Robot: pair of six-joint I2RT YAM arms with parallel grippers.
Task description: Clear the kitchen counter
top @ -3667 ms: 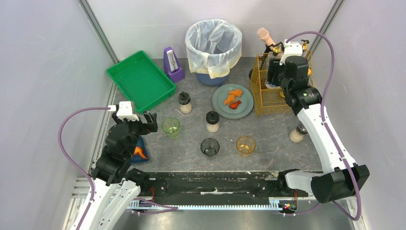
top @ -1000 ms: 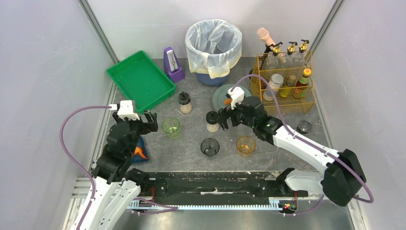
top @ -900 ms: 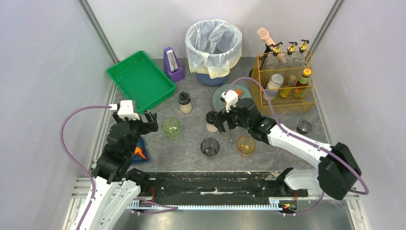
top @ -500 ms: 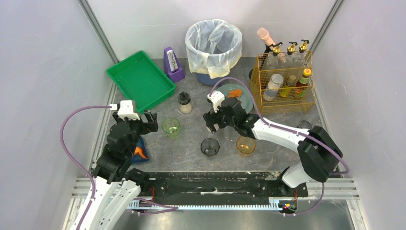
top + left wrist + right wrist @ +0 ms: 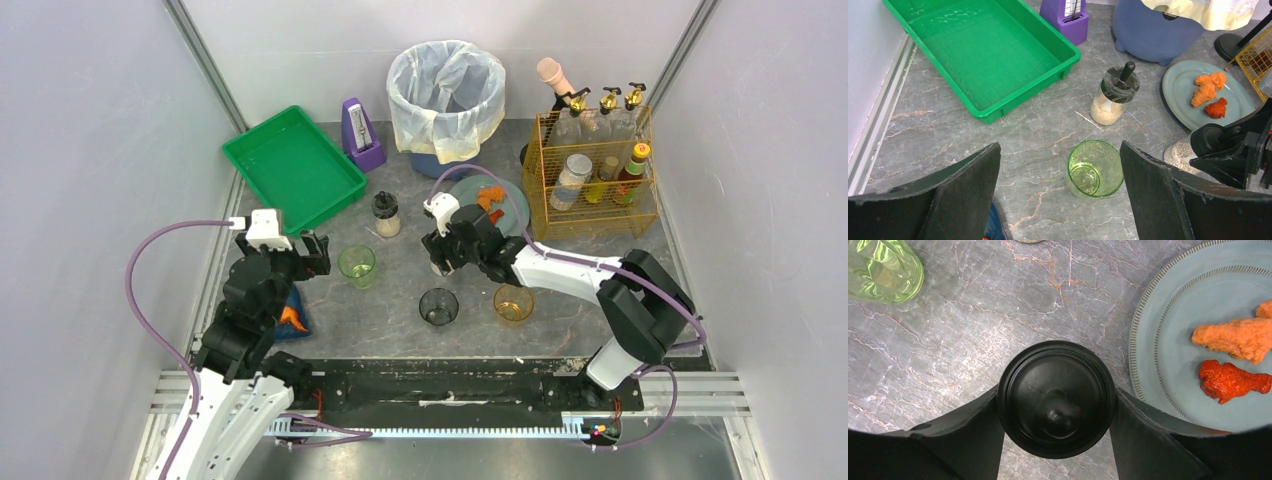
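The kitchen counter (image 5: 400, 300) is dark-grey marbled stone. My right gripper (image 5: 441, 256) is down over a black-lidded jar (image 5: 1055, 399) of pale grains, its fingers (image 5: 973, 432) pressed against both sides of the lid. The jar stands just left of a grey plate (image 5: 516, 208) with orange and red food pieces (image 5: 1235, 335). My left gripper (image 5: 312, 255) is open and empty, hovering left of a green glass (image 5: 357, 266). The glass also shows between its fingers in the left wrist view (image 5: 1095, 168).
A second jar (image 5: 386, 213), a dark glass (image 5: 438, 306) and an amber glass (image 5: 513, 302) stand mid-counter. A green tray (image 5: 293, 168), purple metronome (image 5: 361, 135), lined bin (image 5: 445, 95) and yellow wire rack (image 5: 595, 170) of bottles line the back. A blue cloth (image 5: 292, 318) lies under my left arm.
My right arm has swung from the wire rack leftwards across the plate and come down around the black-lidded jar. The left arm has not moved.
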